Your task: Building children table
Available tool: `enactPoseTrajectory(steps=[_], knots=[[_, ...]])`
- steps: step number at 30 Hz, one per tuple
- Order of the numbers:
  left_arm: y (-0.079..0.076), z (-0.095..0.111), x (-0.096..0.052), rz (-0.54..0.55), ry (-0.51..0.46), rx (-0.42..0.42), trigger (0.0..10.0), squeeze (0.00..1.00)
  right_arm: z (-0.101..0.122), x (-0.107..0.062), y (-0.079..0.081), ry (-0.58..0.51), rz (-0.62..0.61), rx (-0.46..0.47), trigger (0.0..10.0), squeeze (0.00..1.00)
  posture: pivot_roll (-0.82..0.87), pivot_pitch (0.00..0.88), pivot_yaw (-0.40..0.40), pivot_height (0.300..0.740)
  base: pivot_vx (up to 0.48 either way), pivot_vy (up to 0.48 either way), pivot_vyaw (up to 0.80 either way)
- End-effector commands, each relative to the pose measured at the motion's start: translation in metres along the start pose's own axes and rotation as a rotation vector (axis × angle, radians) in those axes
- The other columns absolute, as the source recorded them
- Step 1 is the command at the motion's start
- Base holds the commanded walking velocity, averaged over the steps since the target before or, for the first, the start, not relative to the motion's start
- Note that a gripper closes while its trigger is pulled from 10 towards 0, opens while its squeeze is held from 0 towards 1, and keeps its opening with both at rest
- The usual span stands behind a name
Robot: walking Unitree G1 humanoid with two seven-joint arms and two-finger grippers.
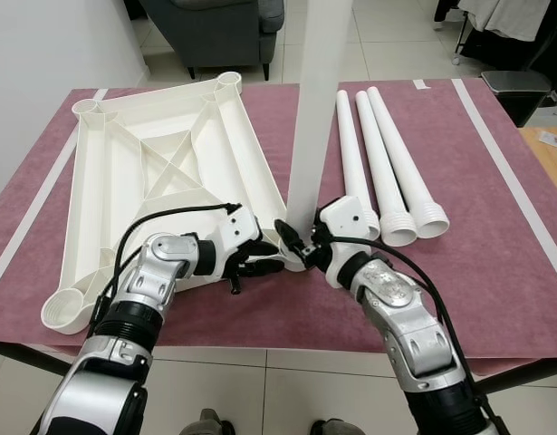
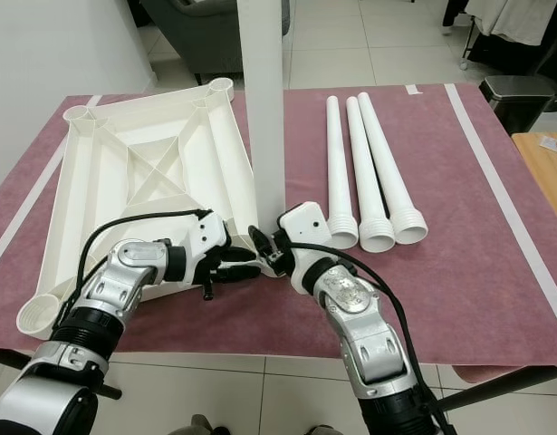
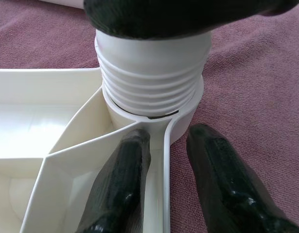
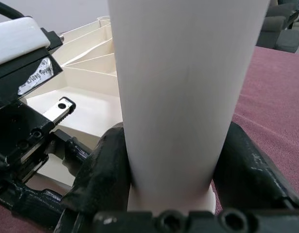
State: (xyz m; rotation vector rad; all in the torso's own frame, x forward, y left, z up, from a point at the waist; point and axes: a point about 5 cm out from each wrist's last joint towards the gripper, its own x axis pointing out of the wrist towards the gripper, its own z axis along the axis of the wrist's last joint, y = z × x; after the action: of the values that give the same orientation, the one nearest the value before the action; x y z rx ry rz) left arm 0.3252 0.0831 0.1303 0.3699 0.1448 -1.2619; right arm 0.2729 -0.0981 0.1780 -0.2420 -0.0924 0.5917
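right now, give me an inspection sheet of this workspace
surface: table under a maroon cloth with white tape strips along its edges
job's things: white tabletop lying upside down, ribs up, round sockets at the corners; one leg standing upright at the near right corner socket, its threads still showing above the socket rim; three spare legs lying side by side on the cloth to the right
clutter: nothing seen
grippers: left claw straddling the tabletop edge rib beside that socket; right claw shut on the leg near its base
cables: black cables looping along both forearms
surroundings: dark armchair behind the table, tiled floor, bin at far right
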Motion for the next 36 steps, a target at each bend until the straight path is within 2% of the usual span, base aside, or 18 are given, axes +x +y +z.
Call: enactPoseTrajectory(steps=[1,4,9,19,27,28,30,32,36], knots=[[0.005,-0.029,-0.001,0.331,0.09,-0.103,10.0,0.0,-0.016,-0.003,0.006,0.085,0.045,0.013,10.0,0.0,-0.04,0.123,0.085,0.74,0.0,0.0,0.0],[0.005,-0.029,-0.001,0.327,0.091,-0.101,10.0,0.0,-0.02,-0.003,0.004,0.1,0.052,0.009,10.0,0.0,-0.04,0.124,0.087,0.74,0.0,0.0,0.0],[0.004,-0.029,0.0,0.315,0.096,-0.091,10.0,0.0,-0.022,0.001,-0.003,0.101,0.145,0.001,10.0,0.0,-0.03,0.125,0.095,0.74,0.0,0.0,0.0],[0.002,-0.028,-0.001,0.303,0.1,-0.081,10.0,0.0,-0.03,0.006,-0.015,0.146,0.229,0.049,10.0,0.0,-0.02,0.125,0.097,0.74,0.0,0.0,0.0],[0.0,-0.028,0.0,0.301,0.096,-0.08,10.0,0.0,-0.039,0.008,-0.014,0.174,0.141,0.059,10.0,0.0,-0.02,0.123,0.087,0.74,0.0,0.0,0.0],[0.0,-0.028,0.0,0.303,0.095,-0.082,10.0,0.0,-0.044,0.003,-0.007,0.174,0.092,0.062,10.0,0.0,-0.02,0.123,0.084,0.74,0.0,0.0,0.0],[0.0,-0.028,0.0,0.303,0.095,-0.082,10.0,0.0,-0.044,0.003,-0.007,0.174,0.092,0.062,10.0,0.0,-0.02,0.123,0.084,0.74,0.0,0.0,0.0],[-0.001,-0.028,-0.001,0.305,0.095,-0.084,10.0,0.0,-0.051,-0.002,-0.001,0.185,0.031,0.063,10.0,0.0,-0.02,0.123,0.084,0.74,0.0,0.0,0.0],[0.0,-0.028,-0.001,0.306,0.095,-0.085,10.0,0.0,-0.057,-0.006,0.002,0.203,-0.019,0.059,10.0,0.0,-0.03,0.124,0.087,0.74,0.0,0.0,0.0]])
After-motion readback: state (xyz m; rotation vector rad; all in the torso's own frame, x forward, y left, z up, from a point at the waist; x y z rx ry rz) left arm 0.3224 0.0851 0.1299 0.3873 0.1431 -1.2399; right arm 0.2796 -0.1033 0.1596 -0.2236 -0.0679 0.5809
